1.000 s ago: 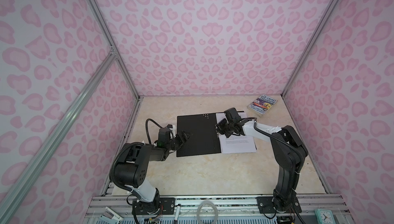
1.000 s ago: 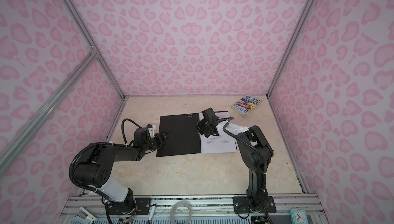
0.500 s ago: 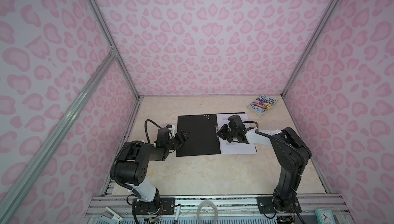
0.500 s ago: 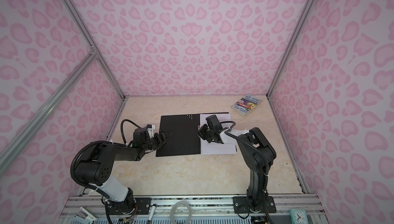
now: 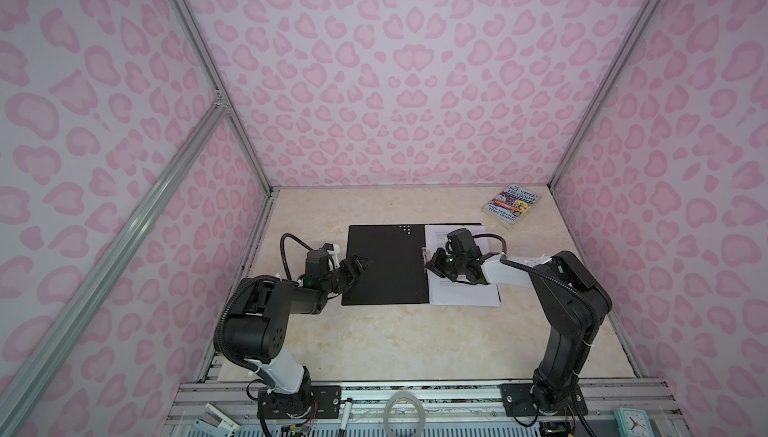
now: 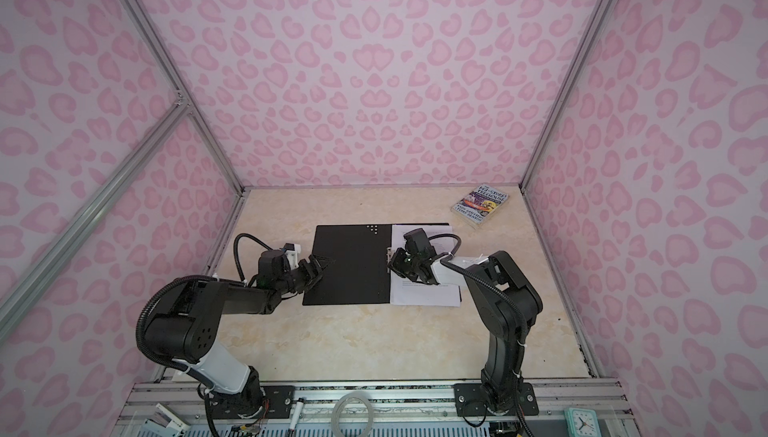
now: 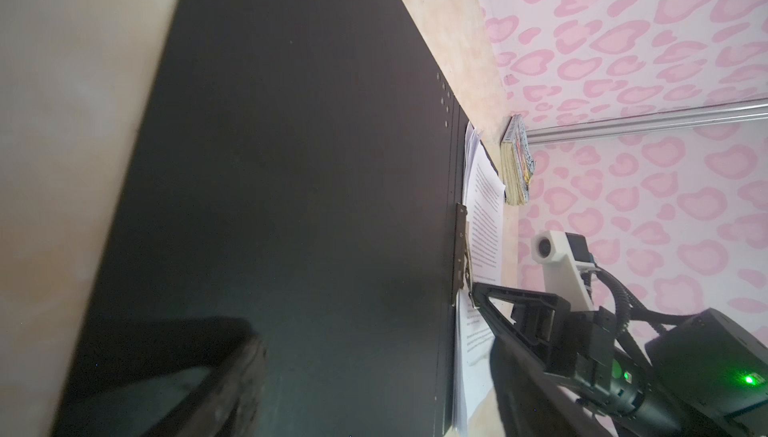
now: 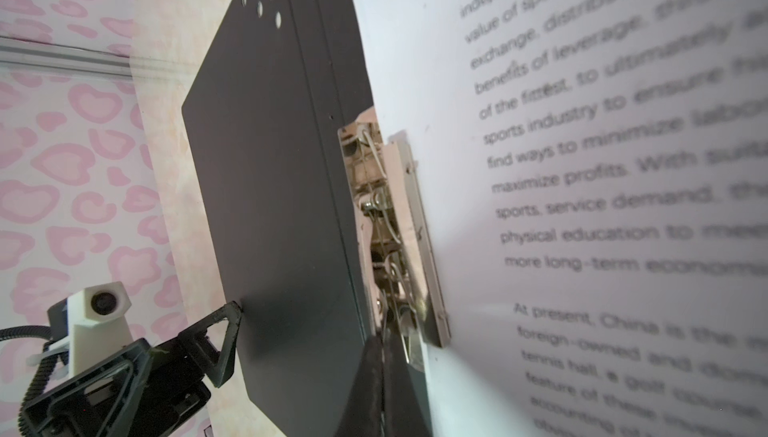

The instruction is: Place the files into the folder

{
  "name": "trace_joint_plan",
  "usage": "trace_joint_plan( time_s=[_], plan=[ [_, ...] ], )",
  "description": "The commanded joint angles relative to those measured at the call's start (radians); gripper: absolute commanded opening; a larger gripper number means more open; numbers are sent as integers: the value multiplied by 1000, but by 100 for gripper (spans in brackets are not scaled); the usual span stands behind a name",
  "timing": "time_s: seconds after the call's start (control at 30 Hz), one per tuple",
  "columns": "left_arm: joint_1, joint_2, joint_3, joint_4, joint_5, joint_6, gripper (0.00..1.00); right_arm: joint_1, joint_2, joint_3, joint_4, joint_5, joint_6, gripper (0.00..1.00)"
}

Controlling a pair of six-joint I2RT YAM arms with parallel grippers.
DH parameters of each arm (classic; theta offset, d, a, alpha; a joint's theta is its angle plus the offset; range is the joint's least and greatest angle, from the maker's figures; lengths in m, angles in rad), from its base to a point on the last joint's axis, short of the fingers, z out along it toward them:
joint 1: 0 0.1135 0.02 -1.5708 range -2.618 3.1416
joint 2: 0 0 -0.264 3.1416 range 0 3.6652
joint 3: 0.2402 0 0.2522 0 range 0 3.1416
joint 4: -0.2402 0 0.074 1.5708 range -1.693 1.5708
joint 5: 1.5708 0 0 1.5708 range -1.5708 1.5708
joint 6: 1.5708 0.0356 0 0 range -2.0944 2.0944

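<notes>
In both top views the folder (image 5: 386, 272) lies opened flat on the tabletop (image 5: 374, 343), black inside facing up. The files (image 5: 463, 295) sit as a stack on its right half, against the spine. They cover that half, so only a thin black strip shows past their far edge. The left gripper (image 5: 357, 271) is at the folder's left edge with its jaws spread wide. The right gripper (image 5: 430, 266) reaches across the files to the spine, jaws pressed together. A colourful book (image 5: 513, 206) lies well apart in the far right corner.

In the left wrist view the bare black left cover fills most of the picture. Past the spine the sheets lie stacked, slightly fanned at their far corner. A metal clip (image 7: 460, 248) runs along the spine, and the tip of the right arm's jaws touches its near end.

In the right wrist view the top sheet's printed paragraphs face up, and the clip's bar lies along the sheet's inner edge. Whether it clamps the sheets cannot be told. The closed jaws are a dark blur at the clip's near end, and whether they pinch part of it cannot be told either. Across the cover, one fingertip (image 8: 232, 314) of the wide-spread left jaws touches the cover's outer edge.
</notes>
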Motion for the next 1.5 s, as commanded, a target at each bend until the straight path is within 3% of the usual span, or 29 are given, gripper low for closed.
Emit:
trace_joint_plan(
  time_s=[0.0, 0.63, 0.87, 1.17, 1.47],
  plan=[
    [8, 33, -13, -360, -155, 3, 87, -6, 29, -26, -273, 156, -51, 0],
    [8, 38, -12, -343, -134, 9, 86, 75, 67, 6, -436, 333, -146, 0],
    [-1, 40, -13, -334, -134, 9, 86, 139, 182, 179, -541, 315, -211, 0],
    [-32, 82, 3, -320, -125, -1, 86, 227, 311, 562, -669, 63, -413, 0],
    [-35, 87, 4, -325, -130, -4, 86, 161, 284, 561, -551, -102, -399, 0]
  ],
)
